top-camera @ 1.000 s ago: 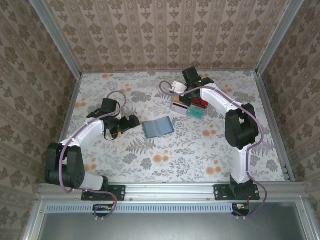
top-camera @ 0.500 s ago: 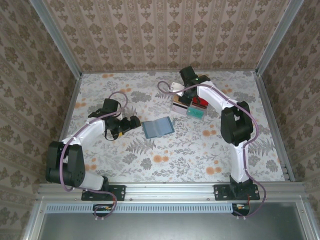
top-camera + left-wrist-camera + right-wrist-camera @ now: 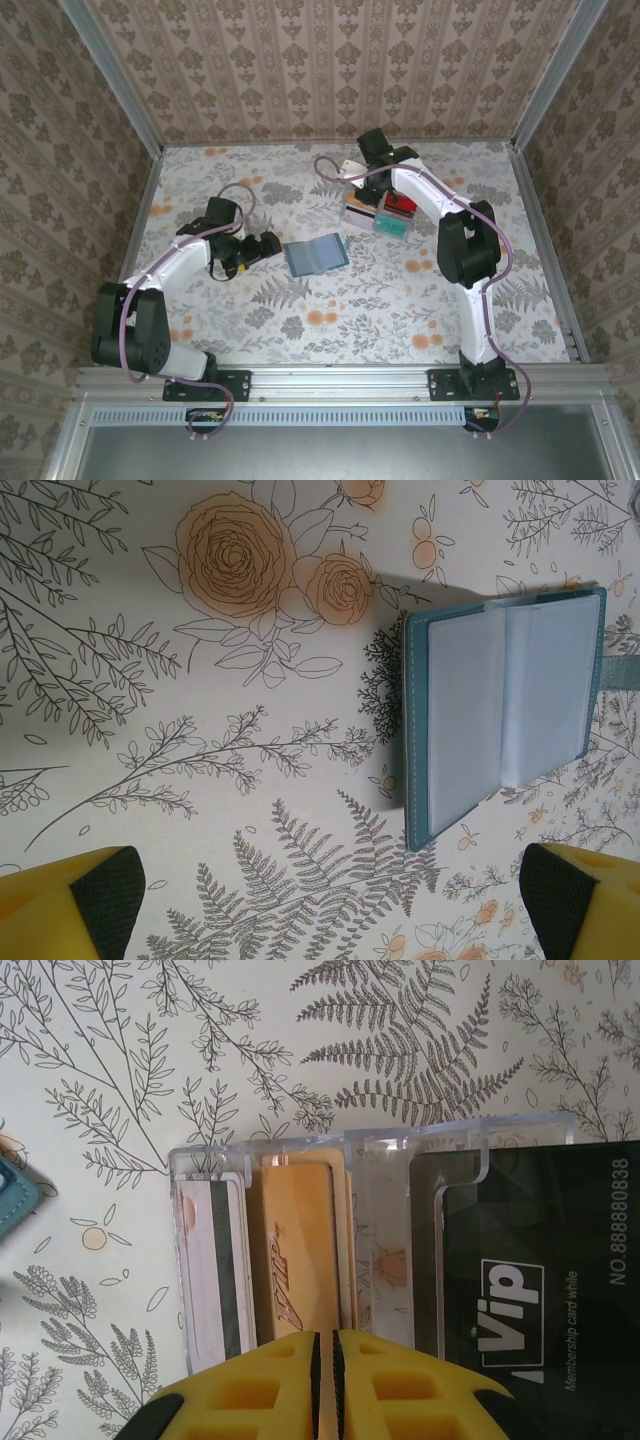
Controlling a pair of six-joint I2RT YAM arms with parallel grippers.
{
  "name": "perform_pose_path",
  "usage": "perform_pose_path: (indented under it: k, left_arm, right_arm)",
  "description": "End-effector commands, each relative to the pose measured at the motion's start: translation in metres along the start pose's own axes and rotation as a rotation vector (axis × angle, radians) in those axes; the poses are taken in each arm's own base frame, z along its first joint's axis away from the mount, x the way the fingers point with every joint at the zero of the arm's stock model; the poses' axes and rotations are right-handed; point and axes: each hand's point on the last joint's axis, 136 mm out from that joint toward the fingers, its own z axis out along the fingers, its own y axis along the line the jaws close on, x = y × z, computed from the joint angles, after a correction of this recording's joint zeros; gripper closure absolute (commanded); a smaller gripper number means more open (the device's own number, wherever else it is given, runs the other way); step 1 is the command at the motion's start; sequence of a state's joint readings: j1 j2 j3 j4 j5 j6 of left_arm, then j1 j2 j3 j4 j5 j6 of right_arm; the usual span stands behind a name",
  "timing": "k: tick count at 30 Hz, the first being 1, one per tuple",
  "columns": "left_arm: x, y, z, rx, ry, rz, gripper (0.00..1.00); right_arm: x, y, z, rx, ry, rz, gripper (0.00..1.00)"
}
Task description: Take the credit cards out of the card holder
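We find the worktop (image 3: 330, 330) covered edge to edge by a cream sheet printed with orange roses, grey ferns and fine twigs. Three walls enclose it: the back wall (image 3: 330, 70), the left wall (image 3: 50, 200) and the right wall (image 3: 600, 190), all papered in a beige-and-brown damask stripe. An aluminium left post (image 3: 112, 75) and right post (image 3: 560, 70) stand at the far corners. A metal rail (image 3: 340, 385) runs along the near edge, with a grey panel (image 3: 340, 450) below it. The light is even and the shadows are soft.
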State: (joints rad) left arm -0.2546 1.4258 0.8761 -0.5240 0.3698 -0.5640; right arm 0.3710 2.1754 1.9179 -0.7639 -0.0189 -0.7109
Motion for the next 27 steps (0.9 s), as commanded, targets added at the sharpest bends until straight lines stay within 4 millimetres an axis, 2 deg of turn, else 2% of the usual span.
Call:
perform_pose_path:
  k: [1, 5, 9, 13, 17, 21, 27]
  left_arm:
    - [0.006, 0.0, 0.002, 0.003, 0.022, 0.009, 0.0]
    - [0.007, -0.001, -0.002, 0.004, 0.013, 0.006, 0.0]
    - [0.005, -0.002, -0.009, 0.003, -0.014, 0.007, 0.0]
    - [0.003, -0.005, -0.017, 0.012, -0.046, 0.012, 0.0]
    - [0.004, -0.014, -0.019, 0.063, -0.057, 0.011, 0.02]
    - [0.007, -0.023, -0.012, 0.109, -0.039, 0.005, 0.07]
    - [0.014, -0.035, 0.012, 0.129, 0.022, 0.017, 0.22]
  right_arm:
    - [-0.001, -0.007, -0.007, 0.021, 0.007, 0.048, 0.84]
    - [-0.015, -0.009, -0.036, 0.031, -0.072, 0.118, 0.82]
    - [-0.023, -0.008, -0.075, 0.051, -0.17, 0.241, 0.73]
    - [-0.018, 0.002, -0.111, 0.071, -0.28, 0.415, 0.57]
    - [-0.005, 0.017, -0.137, 0.067, -0.382, 0.623, 0.44]
    - [0.009, 0.04, -0.144, -0.012, -0.42, 0.802, 0.39]
    - [0.037, 0.075, -0.134, -0.117, -0.377, 1.01, 0.38]
